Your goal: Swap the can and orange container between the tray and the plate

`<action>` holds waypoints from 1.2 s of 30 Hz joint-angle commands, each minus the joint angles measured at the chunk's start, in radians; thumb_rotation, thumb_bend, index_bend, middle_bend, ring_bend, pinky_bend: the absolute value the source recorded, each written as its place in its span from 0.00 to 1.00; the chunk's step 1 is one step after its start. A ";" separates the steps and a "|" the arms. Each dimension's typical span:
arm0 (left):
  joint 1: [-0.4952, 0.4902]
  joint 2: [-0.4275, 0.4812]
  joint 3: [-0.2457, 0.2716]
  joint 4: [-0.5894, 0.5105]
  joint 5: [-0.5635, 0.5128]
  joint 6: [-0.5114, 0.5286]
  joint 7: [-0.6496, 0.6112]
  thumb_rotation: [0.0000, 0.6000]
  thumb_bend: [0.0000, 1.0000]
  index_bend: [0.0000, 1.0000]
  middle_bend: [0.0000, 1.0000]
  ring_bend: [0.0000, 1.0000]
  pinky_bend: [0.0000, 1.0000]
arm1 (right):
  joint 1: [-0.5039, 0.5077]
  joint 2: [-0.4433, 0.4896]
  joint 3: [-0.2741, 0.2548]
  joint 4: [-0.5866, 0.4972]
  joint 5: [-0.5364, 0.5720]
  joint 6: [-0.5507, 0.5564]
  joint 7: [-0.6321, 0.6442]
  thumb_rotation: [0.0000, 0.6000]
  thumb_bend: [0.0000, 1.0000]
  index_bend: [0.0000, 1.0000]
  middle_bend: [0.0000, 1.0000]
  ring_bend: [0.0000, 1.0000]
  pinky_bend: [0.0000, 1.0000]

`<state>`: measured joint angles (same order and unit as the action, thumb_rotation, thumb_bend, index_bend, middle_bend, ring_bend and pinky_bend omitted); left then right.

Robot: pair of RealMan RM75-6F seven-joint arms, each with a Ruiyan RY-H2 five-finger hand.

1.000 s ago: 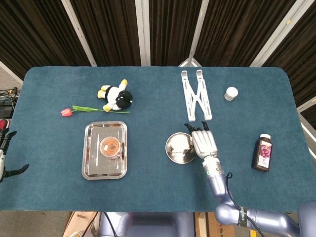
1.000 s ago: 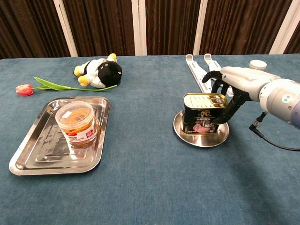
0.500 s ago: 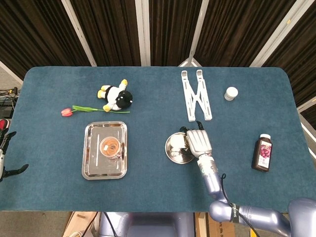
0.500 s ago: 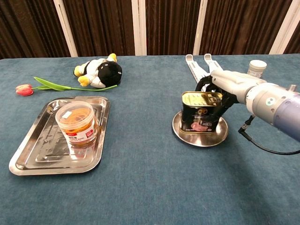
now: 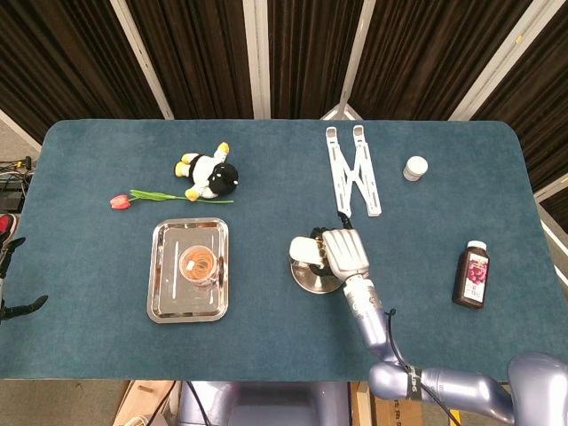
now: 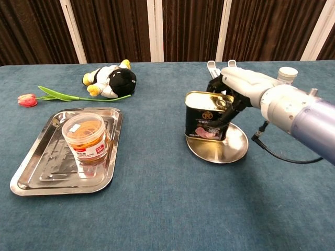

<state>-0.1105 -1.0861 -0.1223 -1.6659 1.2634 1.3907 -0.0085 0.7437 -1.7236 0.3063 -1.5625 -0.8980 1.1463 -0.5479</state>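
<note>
My right hand [image 6: 236, 83] [image 5: 345, 252] grips the dark can [image 6: 206, 116] [image 5: 306, 249] from its right side and holds it tilted, lifted over the left rim of the round metal plate [image 6: 230, 149] [image 5: 311, 278]. The orange container [image 6: 85, 137] [image 5: 199, 265] stands upright in the rectangular metal tray [image 6: 36, 174] [image 5: 164, 302] on the left. Two fingers of my left hand [image 5: 18, 306] show at the far left table edge, away from everything; its state is unclear.
A penguin plush [image 5: 209, 174] and a tulip [image 5: 151, 197] lie behind the tray. A white folding stand [image 5: 353, 169] and a small white jar [image 5: 415, 168] sit behind the plate. A dark bottle [image 5: 472, 274] lies at the right.
My right hand closed on the can, then lifted it and carried it leftward off the plate's centre. The plate shifted slightly left. The container and tray stayed put.
</note>
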 commanded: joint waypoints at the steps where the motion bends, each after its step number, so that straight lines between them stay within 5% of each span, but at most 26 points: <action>1: -0.001 0.003 -0.004 0.003 -0.009 -0.006 -0.007 1.00 0.18 0.14 0.00 0.00 0.10 | 0.036 -0.009 0.037 -0.020 0.006 -0.011 -0.012 1.00 0.35 0.62 0.58 0.59 0.09; 12: 0.002 0.014 -0.018 0.014 -0.040 -0.015 -0.029 1.00 0.18 0.14 0.00 0.00 0.10 | 0.178 -0.118 0.090 0.116 0.024 -0.108 -0.006 1.00 0.36 0.62 0.58 0.59 0.09; 29: 0.008 0.029 -0.035 0.018 -0.079 -0.022 -0.047 1.00 0.18 0.14 0.00 0.00 0.10 | 0.253 -0.217 0.092 0.316 0.023 -0.187 0.077 1.00 0.36 0.62 0.58 0.58 0.09; 32: 0.007 0.029 -0.035 0.018 -0.078 -0.024 -0.046 1.00 0.18 0.14 0.00 0.00 0.10 | 0.260 -0.222 0.088 0.331 0.024 -0.209 0.093 1.00 0.35 0.50 0.52 0.50 0.06; 36: 0.009 0.029 -0.036 0.018 -0.079 -0.022 -0.046 1.00 0.18 0.14 0.00 0.00 0.10 | 0.262 -0.206 0.080 0.323 0.042 -0.255 0.104 1.00 0.22 0.20 0.23 0.22 0.00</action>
<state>-0.1020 -1.0572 -0.1578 -1.6479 1.1840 1.3685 -0.0540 1.0041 -1.9358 0.3897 -1.2358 -0.8643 0.9026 -0.4475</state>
